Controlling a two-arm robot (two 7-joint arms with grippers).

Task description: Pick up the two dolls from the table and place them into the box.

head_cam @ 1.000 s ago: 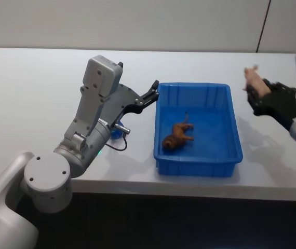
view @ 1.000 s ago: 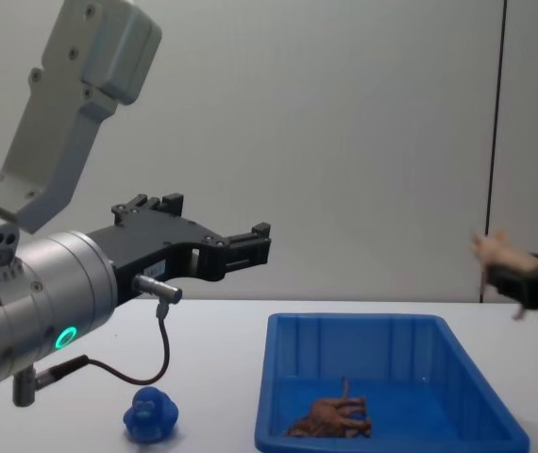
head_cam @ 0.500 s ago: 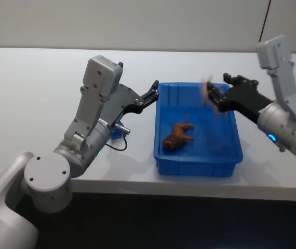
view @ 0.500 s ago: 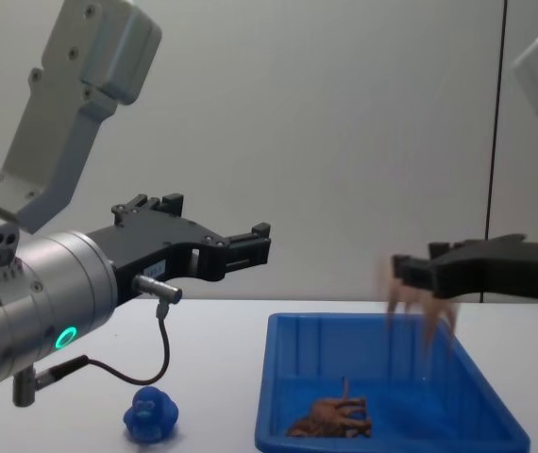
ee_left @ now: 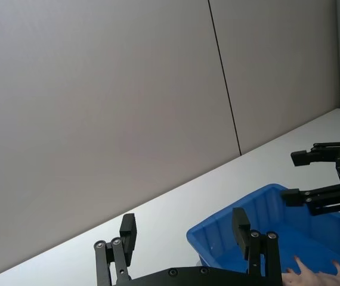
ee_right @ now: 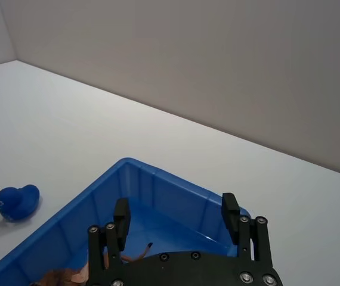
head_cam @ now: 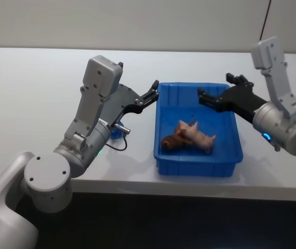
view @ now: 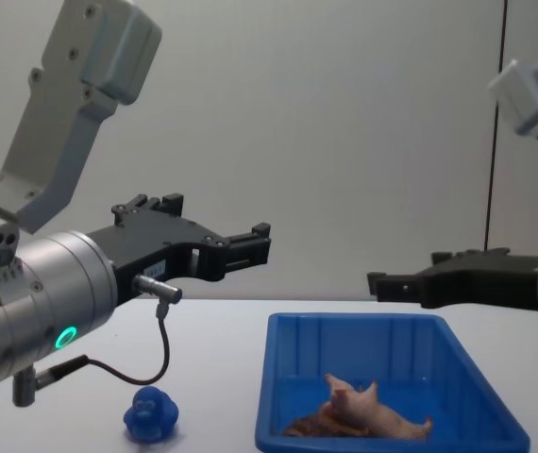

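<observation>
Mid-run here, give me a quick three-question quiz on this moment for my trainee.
1. True or false: the pink pig lies against the brown doll inside the box.
2. The blue duck is: A) in the box; B) on the table, left of the box; C) under the pig.
3. Fill in: the right gripper, over the box, and the left gripper, left of it, are both ___.
Key: 1 true; 2 B; 3 open.

Bright, even light; soft shadows
</observation>
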